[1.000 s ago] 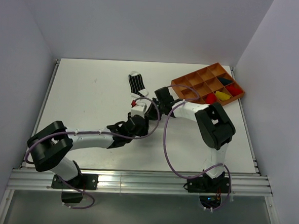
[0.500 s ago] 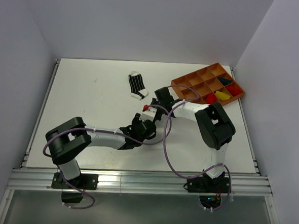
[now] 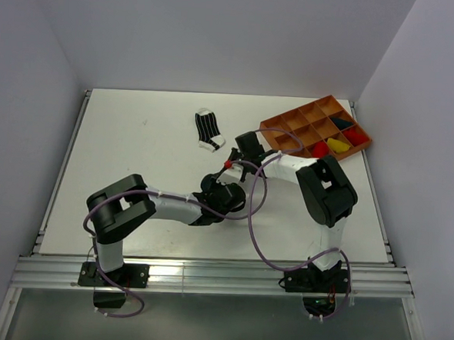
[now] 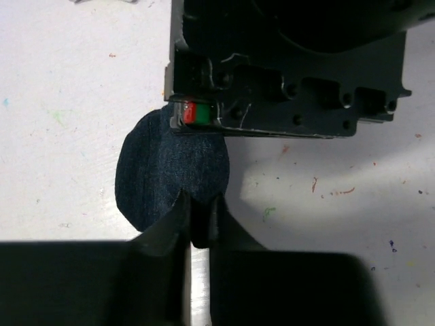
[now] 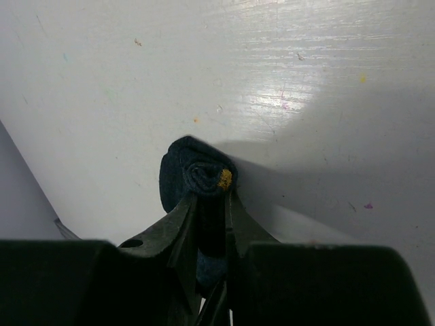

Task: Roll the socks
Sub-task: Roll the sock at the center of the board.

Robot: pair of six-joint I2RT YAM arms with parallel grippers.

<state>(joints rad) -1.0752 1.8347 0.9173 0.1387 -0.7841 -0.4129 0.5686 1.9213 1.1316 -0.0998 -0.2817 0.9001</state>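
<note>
A dark navy sock (image 4: pixel 163 170) lies on the white table with its rounded end flat. My left gripper (image 4: pixel 198 206) is shut on that end's near edge. The sock's other end is a tight roll (image 5: pixel 198 175) with a yellow spot, and my right gripper (image 5: pixel 211 198) is shut on it. From above, the two grippers, left (image 3: pixel 228 184) and right (image 3: pixel 238 157), meet at mid-table and hide most of this sock. A black-and-white striped sock (image 3: pixel 208 129) lies flat just behind them, free of both.
An orange compartment tray (image 3: pixel 292 117) sits at the back right, holding red bundles (image 3: pixel 321 149), a yellow one (image 3: pixel 337 145) and a dark one (image 3: pixel 339 121). The right gripper's black body (image 4: pixel 292 68) fills the top of the left wrist view. Purple cables loop over both arms.
My left arm has swung right, in toward the right gripper, and its jaws have closed on the navy sock's flat end. The right gripper has stayed put on the roll.
</note>
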